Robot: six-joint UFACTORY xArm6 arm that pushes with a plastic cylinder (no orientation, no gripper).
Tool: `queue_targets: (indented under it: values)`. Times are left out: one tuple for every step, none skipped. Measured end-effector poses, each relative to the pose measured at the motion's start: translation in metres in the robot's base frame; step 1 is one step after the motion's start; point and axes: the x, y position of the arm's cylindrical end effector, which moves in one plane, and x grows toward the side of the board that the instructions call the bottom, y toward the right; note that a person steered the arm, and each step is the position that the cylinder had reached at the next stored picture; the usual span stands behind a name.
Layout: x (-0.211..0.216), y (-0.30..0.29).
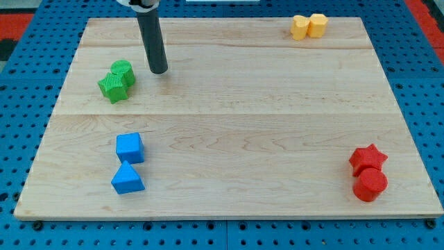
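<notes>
A pale wooden board (229,104) is lying on a blue pegboard table (28,62), and a strip of red (423,10) is showing at the view's top right corner beyond the table's edge.

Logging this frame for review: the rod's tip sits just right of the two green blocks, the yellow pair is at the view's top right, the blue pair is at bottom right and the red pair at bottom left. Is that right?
Not quite: the blue and red pairs are swapped. The camera view shows the blue cube and blue triangular block at the view's bottom left, and the red star and red cylinder at bottom right. My tip is indeed just right of the green blocks, and the yellow blocks are top right.
</notes>
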Motion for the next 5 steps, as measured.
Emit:
queue_targets:
  values:
    - [0.011,0.003]
    - [0.056,0.011]
    - [0.101,0.008]
    - [0.141,0.014]
    - [0.159,-0.016]
